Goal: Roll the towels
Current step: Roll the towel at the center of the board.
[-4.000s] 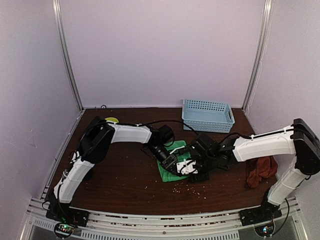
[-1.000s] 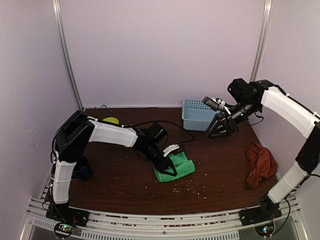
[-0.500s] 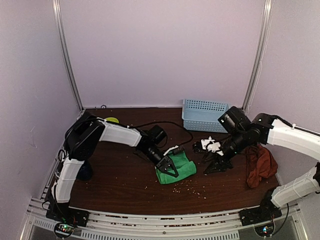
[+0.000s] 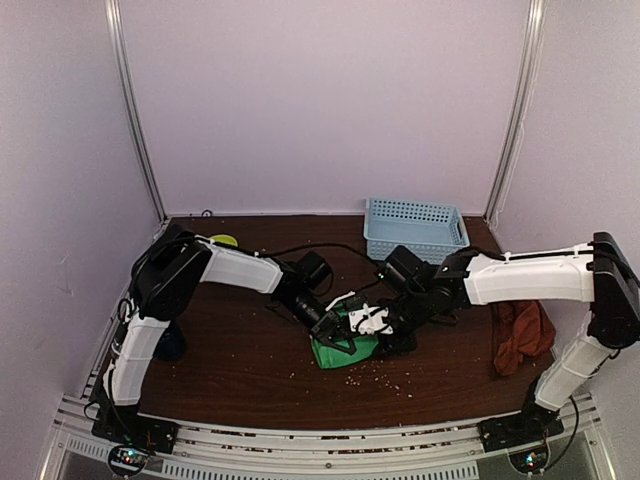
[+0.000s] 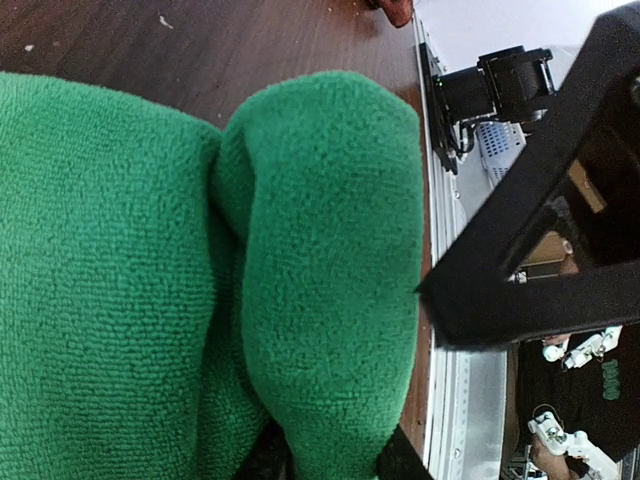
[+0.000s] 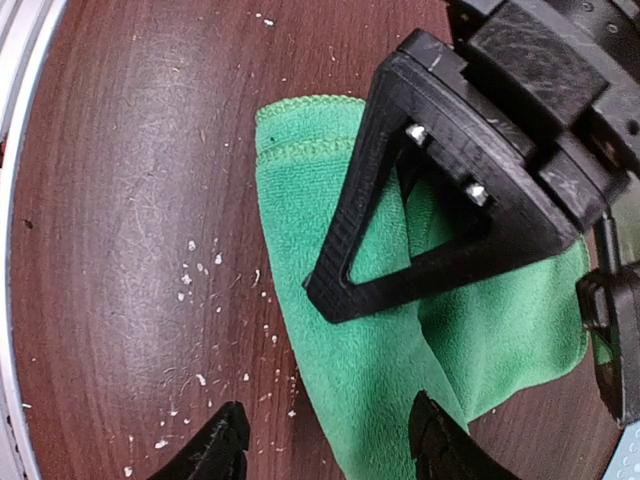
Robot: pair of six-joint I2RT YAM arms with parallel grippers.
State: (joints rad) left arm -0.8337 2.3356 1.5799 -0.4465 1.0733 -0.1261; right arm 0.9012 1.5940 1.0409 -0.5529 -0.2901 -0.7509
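Left gripper (image 4: pixel 338 328) is clamped on a raised fold of the bright green cloth towel (image 4: pixel 352 348). In my left wrist view the fold comes up between the fingers. That towel lies partly folded mid-table on the dark brown wooden table (image 4: pixel 230 345), in front of the basket and apart from it.

Right gripper (image 6: pixel 330 455) has its jaws spread and grips nothing. It hangs over one edge of the green towel, one fingertip above cloth and the other above bare wood, right beside the left gripper.

Rust-red cloth towel (image 4: pixel 520 338) sits crumpled at the table's right side, well apart from the green one.

Light-blue perforated plastic basket (image 4: pixel 415 246) stands at the back right. Both towels lie outside it, on the table.

Pale crumbs (image 4: pixel 375 376) are scattered on the wood just in front of the green towel.
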